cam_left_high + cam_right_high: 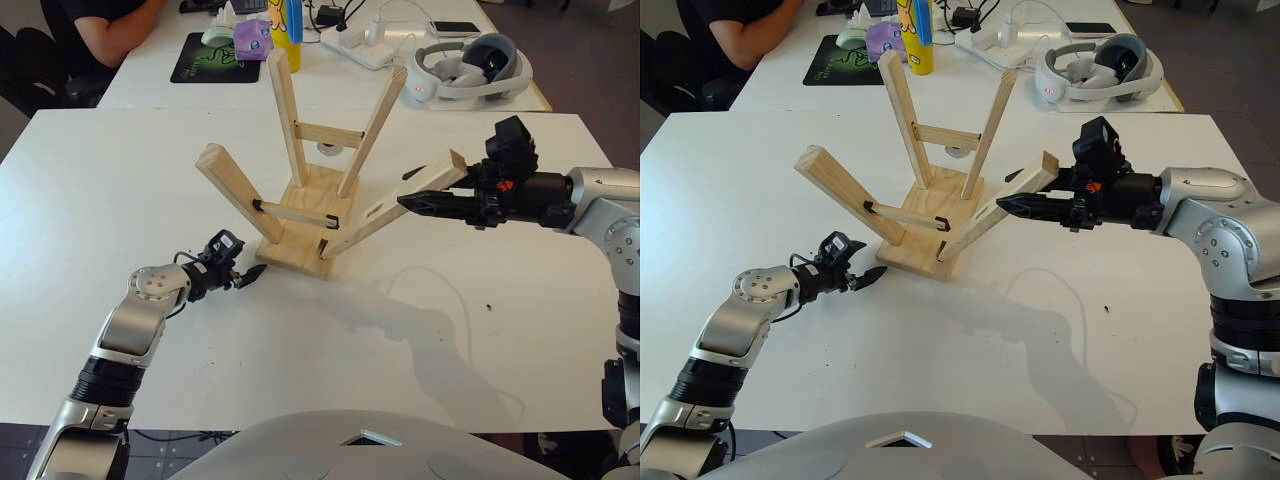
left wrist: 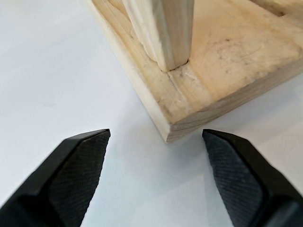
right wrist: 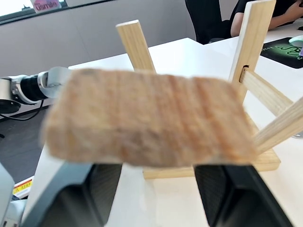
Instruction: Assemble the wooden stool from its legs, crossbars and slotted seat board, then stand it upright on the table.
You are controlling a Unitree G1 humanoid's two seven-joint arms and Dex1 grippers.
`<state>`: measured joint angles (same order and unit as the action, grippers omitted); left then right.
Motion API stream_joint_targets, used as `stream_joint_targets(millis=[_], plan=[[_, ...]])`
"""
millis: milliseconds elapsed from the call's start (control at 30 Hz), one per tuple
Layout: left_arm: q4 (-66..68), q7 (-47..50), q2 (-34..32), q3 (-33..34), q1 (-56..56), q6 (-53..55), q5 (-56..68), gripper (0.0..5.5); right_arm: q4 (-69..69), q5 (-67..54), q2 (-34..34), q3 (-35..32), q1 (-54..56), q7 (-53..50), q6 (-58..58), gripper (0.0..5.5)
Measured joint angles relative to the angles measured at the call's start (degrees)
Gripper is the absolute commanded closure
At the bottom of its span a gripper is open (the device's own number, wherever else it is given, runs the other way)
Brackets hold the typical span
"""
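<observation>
We are seeing the stool (image 1: pixel 305 190) sitting upside down, seat board (image 1: pixel 300 255) flat on the table (image 1: pixel 100 200). Left gripper (image 2: pixel 156 134) is hanging open just beside the board's corner. Right gripper (image 1: pixel 407 190) is at one leg (image 1: pixel 365 225), and it is clamping it. Risk: levering that leg, loosening its joint or toppling the stool.

Seat board (image 2: pixel 227 56): pale bare wood, matt, with fine grain and faint grey scuffs; the edges are a little rough.
Legs (image 1: pixel 284 110): the same light unvarnished wood, matt, with long straight grain.
Leg end (image 3: pixel 147 118): sawn face, coarse and fibrous.
Crossbars (image 1: pixel 328 133): thin strips of matching raw wood, matt.
Counter (image 1: pixel 120 190): white, smooth, with a soft low sheen.
Left end effector (image 2: pixel 155 137): black pads (image 2: pixel 71 175) with a fine cross-hatched texture, matt and rubbery in look.
Right end effector (image 1: pixel 408 190): black hard plastic, smooth, with a faint sheen.
Headset (image 1: pixel 470 65): glossy white plastic with grey padding.
</observation>
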<state>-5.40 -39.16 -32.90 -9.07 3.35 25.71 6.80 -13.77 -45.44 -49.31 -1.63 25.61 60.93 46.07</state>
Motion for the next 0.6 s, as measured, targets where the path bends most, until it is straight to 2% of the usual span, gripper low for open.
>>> stream_joint_targets(millis=[133,600], plan=[[0.0,-0.4,0.6,-0.5,0.4,0.3,0.0,1.89,1.0,2.9,1.4,2.7,1.0,0.8,-2.3,3.43],[0.3,-0.8,1.6,-1.1,1.0,0.6,-0.1,1.89,3.1,7.7,2.4,5.2,4.2,2.8,-4.0,3.43]])
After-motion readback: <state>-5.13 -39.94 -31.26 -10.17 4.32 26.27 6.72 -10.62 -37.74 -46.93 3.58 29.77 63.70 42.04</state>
